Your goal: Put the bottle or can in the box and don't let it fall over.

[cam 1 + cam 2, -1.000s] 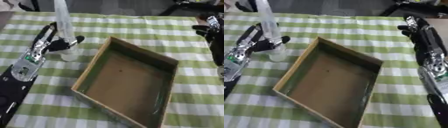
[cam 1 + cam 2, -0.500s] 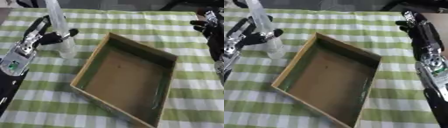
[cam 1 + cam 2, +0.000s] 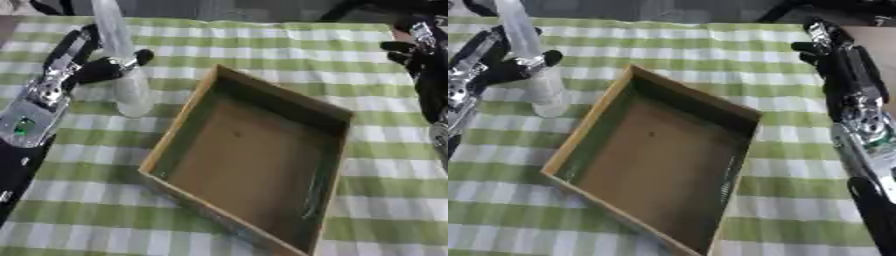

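**Bottle gripped near the cloth's far left corner, box waiting**

Clear plastic bottle point(image 3: 122, 65) standing tall near the far left corner of the checked cloth point(image 3: 262, 45), just left of the box point(image 3: 254, 160). Whether lifted or resting on the cloth: cannot tell. Left hand point(image 3: 92, 70) wrapped round its middle, fingers behind and thumb across the front, clenched on the body. Right hand point(image 3: 833, 60) idle by the right edge, fingers curled on nothing, so far as can be seen.

Box open-topped, cardboard, set askew in the middle of the cloth, nothing inside.

Likely handling: looks empty or nearly so, hence light and top-heavy for its narrow base; thin walls probably give under a squeeze; smooth plastic may slip. Best held about the middle or a little below, as now, upright throughout. Needs carrying over the near wall of the box, lowering straight down until the base sits flat on the floor, then letting go without brushing it. Main risk: tipping on release, or catching the wall on the way in.
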### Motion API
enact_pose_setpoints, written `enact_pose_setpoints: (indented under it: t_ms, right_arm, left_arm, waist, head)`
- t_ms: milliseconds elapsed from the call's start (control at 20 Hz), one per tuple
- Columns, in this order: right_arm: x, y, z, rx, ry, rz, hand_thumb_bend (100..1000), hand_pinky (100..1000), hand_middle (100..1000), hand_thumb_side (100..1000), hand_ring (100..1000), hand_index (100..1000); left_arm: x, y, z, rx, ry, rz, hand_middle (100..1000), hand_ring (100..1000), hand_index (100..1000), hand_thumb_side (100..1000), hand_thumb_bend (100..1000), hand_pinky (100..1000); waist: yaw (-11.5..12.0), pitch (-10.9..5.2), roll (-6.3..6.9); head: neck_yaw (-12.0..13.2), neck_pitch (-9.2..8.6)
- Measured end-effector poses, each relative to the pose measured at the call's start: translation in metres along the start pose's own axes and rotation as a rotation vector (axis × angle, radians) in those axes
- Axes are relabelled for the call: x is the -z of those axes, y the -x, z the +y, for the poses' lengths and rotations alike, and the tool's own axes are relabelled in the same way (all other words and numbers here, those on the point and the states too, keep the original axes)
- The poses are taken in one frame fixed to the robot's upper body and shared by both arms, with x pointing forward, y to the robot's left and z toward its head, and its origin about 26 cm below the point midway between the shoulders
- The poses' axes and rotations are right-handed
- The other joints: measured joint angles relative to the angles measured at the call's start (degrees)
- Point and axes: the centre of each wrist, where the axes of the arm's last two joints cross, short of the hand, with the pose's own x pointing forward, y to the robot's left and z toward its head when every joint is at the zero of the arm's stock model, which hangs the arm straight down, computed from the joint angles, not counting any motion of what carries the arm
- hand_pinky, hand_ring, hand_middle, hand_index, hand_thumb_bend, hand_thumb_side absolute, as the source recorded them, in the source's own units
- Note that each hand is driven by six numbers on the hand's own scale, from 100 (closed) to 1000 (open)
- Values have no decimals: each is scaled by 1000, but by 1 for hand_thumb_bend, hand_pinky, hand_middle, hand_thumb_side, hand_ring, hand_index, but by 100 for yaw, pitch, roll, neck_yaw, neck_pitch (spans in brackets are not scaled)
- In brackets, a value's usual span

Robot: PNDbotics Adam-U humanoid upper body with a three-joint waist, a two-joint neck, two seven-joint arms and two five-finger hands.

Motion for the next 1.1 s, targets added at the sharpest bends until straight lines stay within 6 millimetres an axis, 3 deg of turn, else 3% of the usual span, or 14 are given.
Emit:
enact_pose_setpoints:
  t_ms: [900,1100]
  right_arm:
    - [1,0,0,8,-3,0,100,898,898,791,803,868]
    - [1,0,0,9,-4,-3,100,898,898,791,803,868]
  left_arm:
    - [-4,16,-10,17,48,45,638,694,765,417,688,1000]
    - [-5,18,-14,10,56,51,592,661,750,373,684,1000]
  waist:
    - [-7,31,-37]
    - [-7,31,-43]
  head:
    - [-1,-51]
    - [-2,-59]
